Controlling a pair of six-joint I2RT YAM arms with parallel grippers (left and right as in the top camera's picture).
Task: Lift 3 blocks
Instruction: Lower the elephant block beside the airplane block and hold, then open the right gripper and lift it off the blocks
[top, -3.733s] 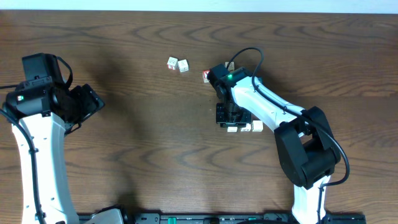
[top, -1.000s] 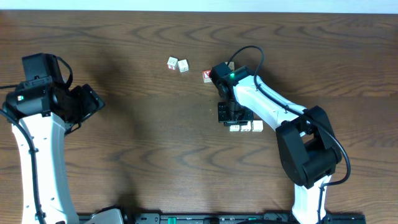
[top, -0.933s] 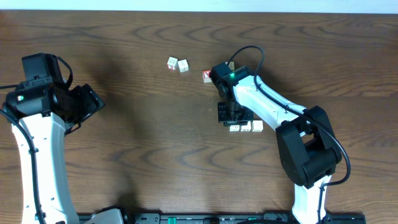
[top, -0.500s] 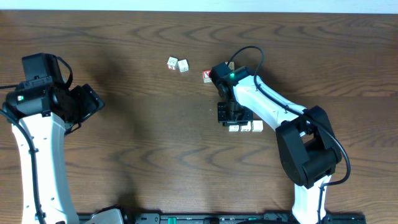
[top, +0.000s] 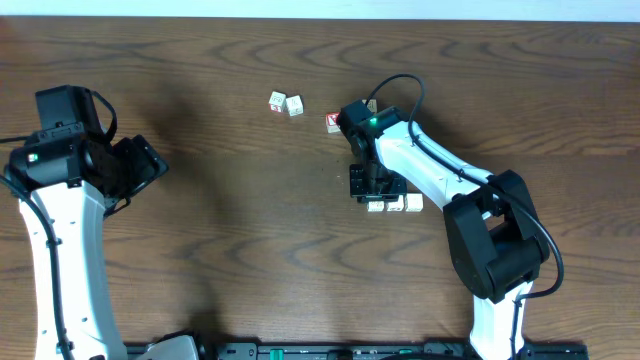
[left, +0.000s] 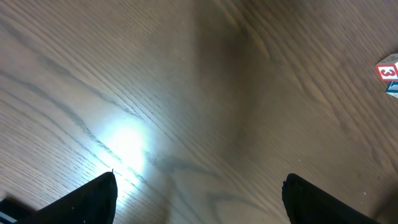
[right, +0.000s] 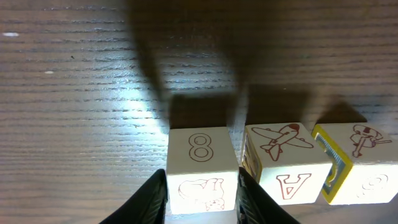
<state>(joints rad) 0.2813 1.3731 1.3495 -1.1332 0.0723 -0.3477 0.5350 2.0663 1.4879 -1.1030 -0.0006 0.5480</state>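
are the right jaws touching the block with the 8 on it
Cannot tell. The right wrist view shows the jaws flanking the 8 block closely, but neither contact nor a gap is plain.

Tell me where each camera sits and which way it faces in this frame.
Overhead: above the table, looking straight down; left arm and right arm show.
Left wrist: on the left arm, tilted down at wood; the left tool's open fingers frame the bottom corners.
Right wrist: low over the table, facing the three blocks; the right tool's fingers flank the "8" block.
Shared: overhead and right wrist both show those blocks.
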